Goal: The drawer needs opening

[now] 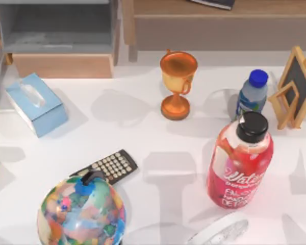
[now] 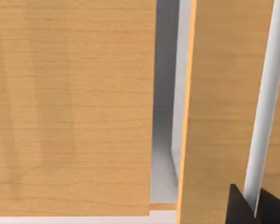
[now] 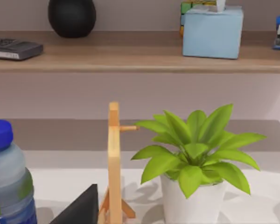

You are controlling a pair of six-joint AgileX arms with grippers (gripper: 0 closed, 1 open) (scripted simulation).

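Smooth white table (image 1: 143, 138), grainy orange-tan drawer (image 2: 224, 112) front; left end effector (image 2: 256, 207) opening untellable.

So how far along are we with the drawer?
Done: the approach. The left gripper sits close against the wooden front of the drawer, at a pale bar. In hand: gripping or pulling, I can't tell which. Left: drawing it out; how far it's open isn't visible.

The drawer (image 2: 219, 116) front is matt, grained orange-tan wood with smooth grey sides. The trophy (image 1: 177, 84) looks like polished copper metal, the red bottle (image 1: 239, 166) glossy plastic, and the tabletop (image 1: 158, 148) smooth white.
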